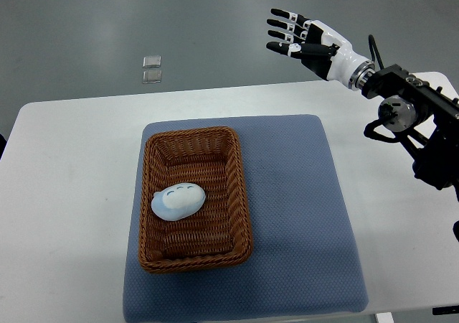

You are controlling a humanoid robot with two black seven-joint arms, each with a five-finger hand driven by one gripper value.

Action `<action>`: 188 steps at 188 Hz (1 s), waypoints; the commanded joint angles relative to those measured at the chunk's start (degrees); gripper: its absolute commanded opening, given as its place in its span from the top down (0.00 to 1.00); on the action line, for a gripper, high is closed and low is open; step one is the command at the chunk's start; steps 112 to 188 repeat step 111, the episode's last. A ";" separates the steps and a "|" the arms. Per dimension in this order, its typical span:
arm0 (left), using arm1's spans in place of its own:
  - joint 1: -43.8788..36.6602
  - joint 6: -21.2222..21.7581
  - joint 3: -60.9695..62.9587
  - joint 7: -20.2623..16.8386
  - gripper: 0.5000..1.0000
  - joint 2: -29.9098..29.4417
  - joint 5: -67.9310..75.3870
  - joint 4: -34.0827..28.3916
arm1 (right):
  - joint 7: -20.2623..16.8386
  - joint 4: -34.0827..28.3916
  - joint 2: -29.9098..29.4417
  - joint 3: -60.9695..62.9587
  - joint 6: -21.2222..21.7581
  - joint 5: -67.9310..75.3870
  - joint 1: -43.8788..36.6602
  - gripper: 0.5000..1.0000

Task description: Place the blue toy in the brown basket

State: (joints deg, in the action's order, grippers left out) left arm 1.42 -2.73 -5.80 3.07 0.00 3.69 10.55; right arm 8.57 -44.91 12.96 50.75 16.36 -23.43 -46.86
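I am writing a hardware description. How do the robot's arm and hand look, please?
Only the right arm shows. It is black, with angular metal parts, a round joint and a black cable. The right hand has a white shell, a black palm, a silver wrist ring, and black fingers with white segments.

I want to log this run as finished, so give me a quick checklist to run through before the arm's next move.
1. Blue toy inside the brown basket: ok.
2. Toy lying on the basket floor, not perched on the rim: ok.
3. Right hand holds nothing, fingers spread: ok.
4. Right hand clear of the basket, up beyond the table's far edge: ok.
5. Basket fully on the blue mat: ok.
6. Left arm's position: cannot tell, not in view.
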 commanded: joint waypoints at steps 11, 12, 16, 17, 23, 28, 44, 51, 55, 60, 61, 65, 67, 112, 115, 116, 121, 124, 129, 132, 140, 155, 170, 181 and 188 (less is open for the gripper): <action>-0.02 0.00 0.00 0.00 0.00 0.00 0.00 0.09 | 3.91 6.67 -3.47 4.36 -0.28 6.73 2.56 0.19; -0.02 0.00 0.00 0.00 0.00 0.00 0.00 0.09 | 4.00 7.02 -3.56 4.54 -0.19 7.17 2.74 0.19; -0.02 0.00 0.00 0.00 0.00 0.00 0.00 0.09 | 4.08 7.46 -3.82 4.80 -0.02 8.22 3.00 0.19; -0.02 0.00 0.00 0.00 0.00 0.00 0.00 0.09 | 4.09 7.46 -3.82 4.80 -0.02 8.23 3.00 0.19; -0.02 0.00 0.00 0.00 0.00 0.00 0.00 0.09 | 4.17 7.99 -4.00 4.98 0.07 9.99 3.44 0.19; -0.02 0.00 0.00 0.00 0.00 0.00 0.00 0.09 | 4.26 8.08 -4.09 4.98 0.16 12.00 3.79 0.19; -0.02 -0.09 0.00 0.00 0.00 0.00 0.00 0.09 | 4.17 8.17 -4.26 4.89 0.34 17.63 5.11 0.19; -0.02 -0.09 0.00 0.00 0.00 0.00 0.00 0.09 | 4.26 8.17 -4.70 4.89 0.34 19.04 5.64 0.19; -0.02 -0.09 0.00 0.00 0.00 0.00 0.00 0.09 | 4.26 8.17 -4.97 4.89 0.25 19.39 5.99 0.19; -0.02 -0.09 0.00 0.00 0.00 0.00 0.00 0.09 | 4.26 8.17 -5.40 4.89 0.25 19.65 6.34 0.19; -0.02 -0.09 0.00 0.00 0.00 0.00 0.00 0.09 | 4.26 8.17 -5.41 4.89 0.25 19.65 6.34 0.19; -0.02 -0.09 0.00 0.00 0.00 0.00 0.00 0.09 | 4.26 8.17 -5.49 4.89 0.16 19.65 6.61 0.18; -0.02 -0.09 0.00 0.00 0.00 0.00 0.00 0.09 | 4.26 8.17 -5.49 4.89 0.16 19.65 6.78 0.18; -0.02 -0.09 0.00 0.00 0.00 0.00 0.00 0.09 | 4.35 8.26 -5.67 4.89 -0.19 19.65 7.92 0.18; -0.02 -0.09 0.00 0.00 0.00 0.00 0.00 0.09 | 4.35 8.26 -5.67 4.89 -0.19 19.65 7.92 0.18; -0.02 -0.09 0.00 0.00 0.00 0.00 0.00 0.09 | 4.35 8.26 -5.67 4.89 -0.19 19.65 7.92 0.18; -0.02 -0.09 0.00 0.00 0.00 0.00 0.00 0.09 | 4.35 8.26 -5.67 4.89 -0.19 19.65 7.92 0.18; -0.02 -0.09 0.00 0.00 0.00 0.00 0.00 0.09 | 4.35 8.26 -5.67 4.89 -0.19 19.65 7.92 0.18; -0.02 -0.09 0.00 0.00 0.00 0.00 0.00 0.09 | 4.35 8.26 -5.67 4.89 -0.19 19.65 7.92 0.18; -0.02 -0.09 0.00 0.00 0.00 0.00 0.00 0.09 | 4.35 8.26 -5.67 4.89 -0.19 19.65 7.92 0.18; -0.02 -0.09 0.00 0.00 0.00 0.00 0.00 0.09 | 4.35 8.26 -5.67 4.89 -0.19 19.65 7.92 0.18; -0.02 -0.09 0.00 0.00 0.00 0.00 0.00 0.09 | 4.35 8.26 -5.67 4.89 -0.19 19.65 7.92 0.18; -0.02 -0.09 0.00 0.00 0.00 0.00 0.00 0.09 | 4.35 8.26 -5.67 4.89 -0.19 19.65 7.92 0.18; -0.02 -0.09 0.00 0.00 0.00 0.00 0.00 0.09 | 4.35 8.26 -5.67 4.89 -0.19 19.65 7.92 0.18; -0.02 -0.09 0.00 0.00 0.00 0.00 0.00 0.09 | 4.35 8.26 -5.67 4.89 -0.19 19.65 7.92 0.18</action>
